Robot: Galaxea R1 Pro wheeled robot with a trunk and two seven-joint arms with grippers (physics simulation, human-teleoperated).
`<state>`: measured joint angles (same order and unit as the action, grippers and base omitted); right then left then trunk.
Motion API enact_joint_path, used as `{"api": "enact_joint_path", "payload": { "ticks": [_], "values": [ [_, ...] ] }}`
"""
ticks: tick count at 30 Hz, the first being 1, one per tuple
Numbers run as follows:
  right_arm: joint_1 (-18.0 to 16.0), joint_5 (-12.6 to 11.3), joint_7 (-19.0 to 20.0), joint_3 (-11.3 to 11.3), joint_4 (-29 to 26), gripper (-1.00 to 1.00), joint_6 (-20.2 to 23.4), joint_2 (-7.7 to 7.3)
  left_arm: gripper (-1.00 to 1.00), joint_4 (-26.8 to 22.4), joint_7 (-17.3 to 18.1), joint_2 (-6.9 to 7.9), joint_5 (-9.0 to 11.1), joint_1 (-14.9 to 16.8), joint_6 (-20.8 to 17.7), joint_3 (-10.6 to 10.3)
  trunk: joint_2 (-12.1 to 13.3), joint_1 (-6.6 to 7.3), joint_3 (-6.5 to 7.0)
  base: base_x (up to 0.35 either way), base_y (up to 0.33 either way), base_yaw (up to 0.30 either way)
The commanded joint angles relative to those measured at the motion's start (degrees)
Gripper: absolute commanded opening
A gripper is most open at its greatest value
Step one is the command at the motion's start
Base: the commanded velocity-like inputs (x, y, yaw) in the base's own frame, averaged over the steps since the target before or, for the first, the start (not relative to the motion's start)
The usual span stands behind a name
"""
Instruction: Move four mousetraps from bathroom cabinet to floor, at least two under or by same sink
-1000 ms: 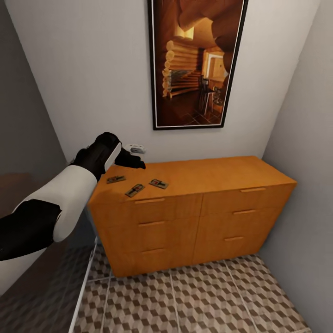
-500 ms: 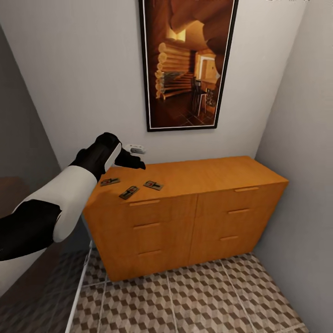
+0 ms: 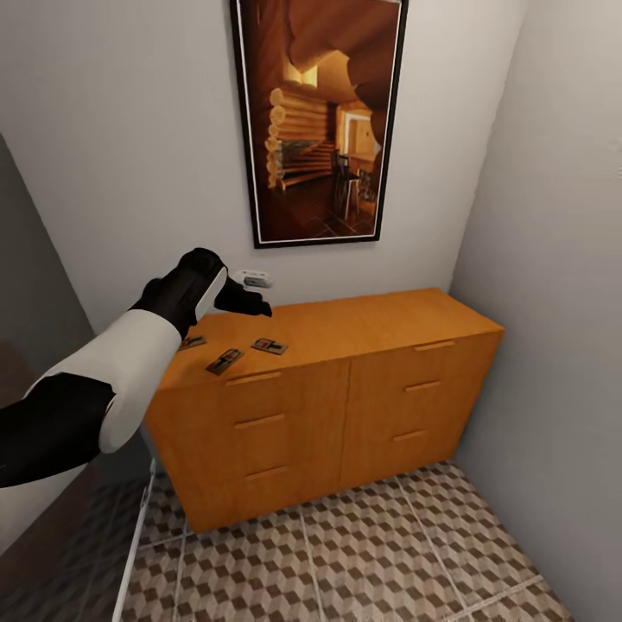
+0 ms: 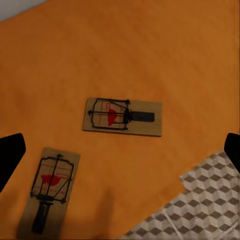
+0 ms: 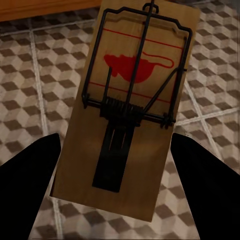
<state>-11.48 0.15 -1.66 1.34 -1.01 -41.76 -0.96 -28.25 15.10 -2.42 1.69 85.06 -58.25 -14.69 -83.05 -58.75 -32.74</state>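
The orange-brown cabinet (image 3: 345, 397) stands against the wall under a framed picture. Three mousetraps lie on its top near the left end: one (image 3: 192, 342) partly behind my left forearm, one (image 3: 225, 360) at the front edge, one (image 3: 269, 345) to its right. My left gripper (image 3: 246, 302) hovers open above them. In the left wrist view two mousetraps (image 4: 123, 116) (image 4: 49, 192) lie flat between its spread fingertips (image 4: 10, 155). My right gripper (image 5: 117, 150) is shut on the fourth mousetrap (image 5: 132, 100), held above the cube-patterned bathroom floor (image 5: 30, 100).
A dark-framed picture of a log interior (image 3: 315, 121) hangs above the cabinet, and a small white piece is part of my left gripper. A grey wall (image 3: 553, 259) closes the right side. Tiled floor (image 3: 345, 553) stretches in front of the cabinet.
The head camera has turned, so cabinet and picture slid left in the view. My left arm kept its place in the picture and now covers part of the leftmost trap.
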Motion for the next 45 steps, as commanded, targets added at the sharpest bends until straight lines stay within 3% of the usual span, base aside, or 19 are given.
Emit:
{"api": "enact_joint_path", "payload": {
  "ticks": [1,12,45],
  "values": [
    [0.0,0.0,-0.2,0.2,0.0,-1.00,-0.2,0.00,1.00,-0.1,0.0,0.05,0.2,0.0,-0.2,-0.3,0.0,0.02,-0.04,-0.168,0.101,-0.053],
    [0.0,0.0,-0.2,0.2,0.0,-1.00,-0.2,0.00,1.00,0.5,0.0,0.13,0.2,-0.2,-0.2,-0.3,0.0,0.02,0.00,-0.122,0.134,-0.012],
    [0.0,0.0,-0.2,0.2,0.0,-1.00,-0.2,0.00,1.00,0.6,0.0,0.17,0.2,-0.8,-0.2,-0.3,0.0,0.02,0.00,0.007,0.066,0.000]
  ]
}}
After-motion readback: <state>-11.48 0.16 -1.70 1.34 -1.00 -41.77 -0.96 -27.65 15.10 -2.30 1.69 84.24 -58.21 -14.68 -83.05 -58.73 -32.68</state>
